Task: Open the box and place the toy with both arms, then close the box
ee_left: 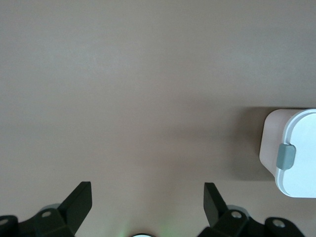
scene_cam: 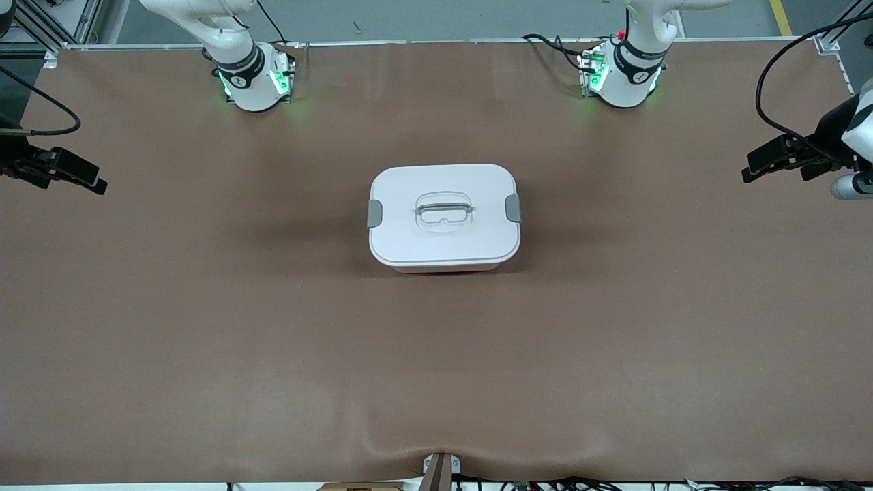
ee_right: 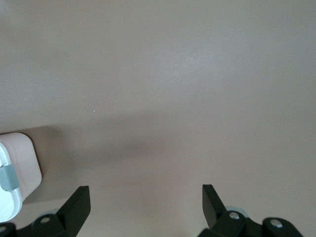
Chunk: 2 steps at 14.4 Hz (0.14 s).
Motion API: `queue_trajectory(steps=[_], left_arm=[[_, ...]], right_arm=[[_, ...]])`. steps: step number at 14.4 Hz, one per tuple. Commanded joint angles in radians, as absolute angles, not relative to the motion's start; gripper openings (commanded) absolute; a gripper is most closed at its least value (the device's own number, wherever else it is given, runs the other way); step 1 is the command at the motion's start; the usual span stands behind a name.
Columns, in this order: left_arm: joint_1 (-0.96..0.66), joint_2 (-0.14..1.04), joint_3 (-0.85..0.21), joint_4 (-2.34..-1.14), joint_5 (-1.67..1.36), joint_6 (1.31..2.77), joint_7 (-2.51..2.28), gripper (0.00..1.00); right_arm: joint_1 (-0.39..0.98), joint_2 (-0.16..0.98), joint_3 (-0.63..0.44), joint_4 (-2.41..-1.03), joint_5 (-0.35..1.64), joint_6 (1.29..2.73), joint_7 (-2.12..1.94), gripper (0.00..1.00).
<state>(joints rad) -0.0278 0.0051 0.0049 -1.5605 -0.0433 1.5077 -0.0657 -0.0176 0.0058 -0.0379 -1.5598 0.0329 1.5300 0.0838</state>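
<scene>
The box (scene_cam: 443, 235) sits in the middle of the table, its white lid on, with a grey clip (scene_cam: 374, 213) at each end and the recessed handle (scene_cam: 443, 208) on top. The toy is out of view. My left gripper (scene_cam: 749, 169) is open and empty over the left arm's end of the table, well apart from the box. My right gripper (scene_cam: 97, 181) is open and empty over the right arm's end. The left wrist view shows its open gripper (ee_left: 148, 190) and a box end (ee_left: 298, 153). The right wrist view shows its open gripper (ee_right: 145, 192) and a box corner (ee_right: 15, 177).
The brown table mat (scene_cam: 204, 327) spreads all round the box. The two arm bases (scene_cam: 256, 82) stand along the table edge farthest from the front camera. Cables (scene_cam: 41, 129) hang near both ends of the table.
</scene>
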Motion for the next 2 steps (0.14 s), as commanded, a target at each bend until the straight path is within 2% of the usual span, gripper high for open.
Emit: queue_trajectory(steps=[1,2], left_arm=[[-0.028,-0.006,0.002,-1.562,-0.005,1.517,-0.072,1.0],[-0.028,-0.006,0.003,-1.563,-0.005,1.516,-0.072,1.0]], right_arm=[[-0.038,-0.003,-0.026,-1.566,0.048,1.525,0.087,1.0],[-0.038,-0.003,-0.026,-1.566,0.048,1.526,0.087,1.0]])
